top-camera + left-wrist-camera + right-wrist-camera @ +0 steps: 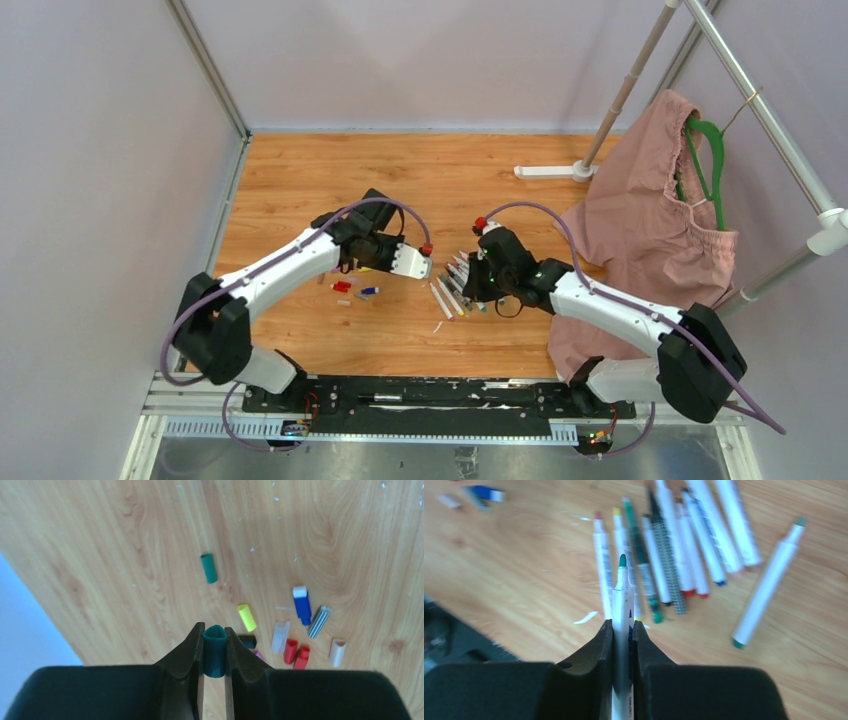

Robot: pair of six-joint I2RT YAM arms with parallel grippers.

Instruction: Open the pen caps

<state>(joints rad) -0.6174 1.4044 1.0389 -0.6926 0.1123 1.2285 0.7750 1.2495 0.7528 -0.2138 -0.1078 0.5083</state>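
Pale wood-grain tabletop (300, 180) lies inside a grey-walled enclosure, and both arms reach in toward its middle, their tools near each other but apart. The left gripper (214, 629) is clamped on a dark green cap (215, 656), pinched between the two black fingers with its open mouth facing the wrist camera. The right gripper (623, 624) is closed around a white marker (622, 597), whose barrel runs out between the jaws and ends in a bare green tip (622, 560). Just past the left fingers, loose caps lie scattered on the wood: a black cap (247, 641) closest, a yellow cap (246, 617) beside it, and a green cap (209, 568) farther off on its own. To one side of these sit a clear cap (280, 637), two red caps (296, 654) touching each other, a blue cap (301, 605), a striped cap (318, 622) and a cream cap (338, 652). Beyond the right fingers, a row of markers (684, 540) lies side by side, mostly white with two dark patterned barrels among them, several showing coloured tips. A single marker (766, 587) rests apart from the row, slanted. At the table's right edge a pink garment (640, 230) hangs from a green hanger (707, 165) on a white rack (770, 120).
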